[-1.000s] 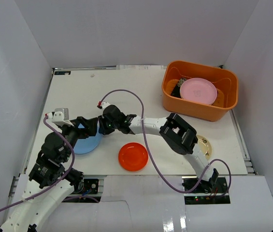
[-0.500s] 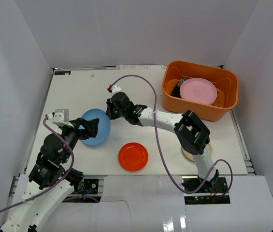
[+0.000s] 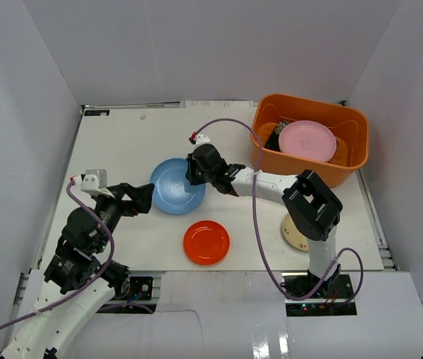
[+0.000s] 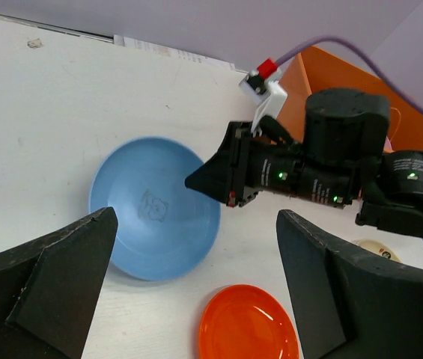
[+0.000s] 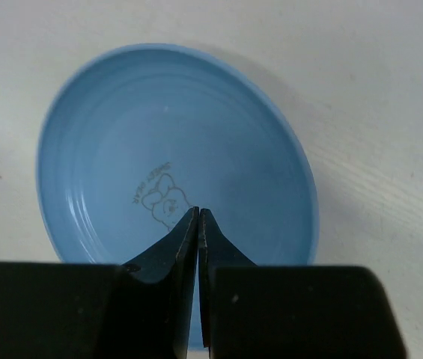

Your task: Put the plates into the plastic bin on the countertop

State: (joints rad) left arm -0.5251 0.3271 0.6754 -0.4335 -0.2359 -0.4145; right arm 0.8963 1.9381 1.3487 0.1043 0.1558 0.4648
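Observation:
My right gripper is shut on the near rim of the light blue plate, with the plate out to its left over the countertop. The right wrist view shows its fingertips pinched together on the plate. My left gripper is open and empty, just left of the plate. In the left wrist view its wide jaws frame the blue plate and the red-orange plate. The orange bin at the back right holds a pink plate and a black patterned one.
The red-orange plate lies near the front middle. A cream plate lies at the front right, partly under my right arm. A purple cable arcs over the table from the right wrist. White walls surround the countertop.
The blue plate has left the left gripper's side and moved right, toward the table's middle, held by the right gripper. The left gripper stays in place, open.

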